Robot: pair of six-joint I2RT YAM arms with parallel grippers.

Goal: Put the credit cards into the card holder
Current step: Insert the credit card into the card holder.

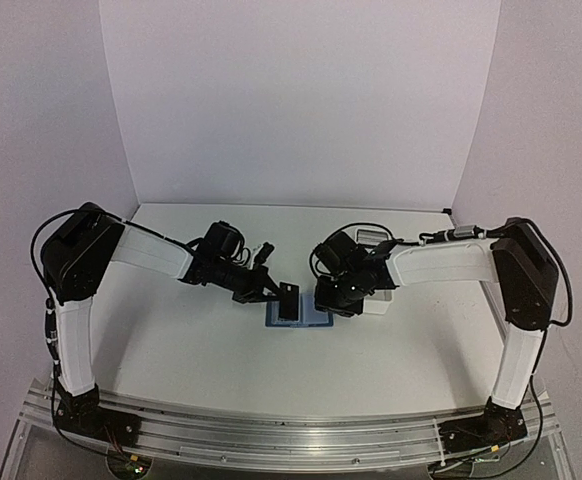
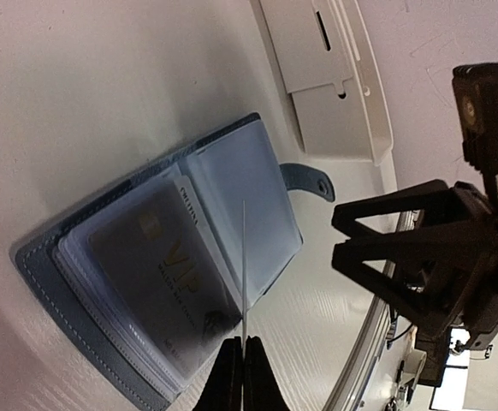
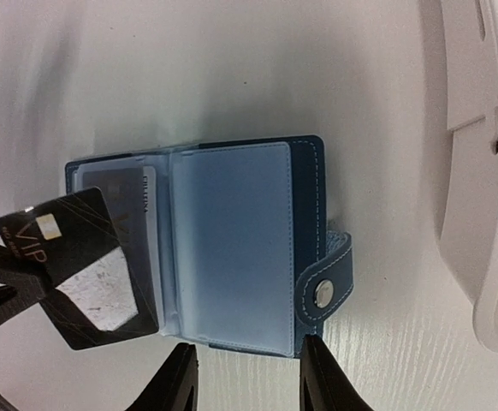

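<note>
The dark-blue card holder (image 1: pixel 302 319) lies open on the table, light blue slots up, and shows in the left wrist view (image 2: pixel 257 180) and right wrist view (image 3: pixel 232 248). A dark card (image 2: pixel 159 265) sits in a left slot. My left gripper (image 1: pixel 271 291) is shut on another dark card (image 1: pixel 289 300), holding it tilted above the holder's left half; it is edge-on in the left wrist view (image 2: pixel 243 257) and shows its face in the right wrist view (image 3: pixel 82 265). My right gripper (image 3: pixel 249 381) is open and empty at the holder's near edge, next to the snap tab (image 3: pixel 326 287).
A long white tray (image 1: pixel 376 300) stands just right of the holder, behind my right gripper, and shows in the left wrist view (image 2: pixel 326 77) and right wrist view (image 3: pixel 480 171). White walls close the table's back and sides.
</note>
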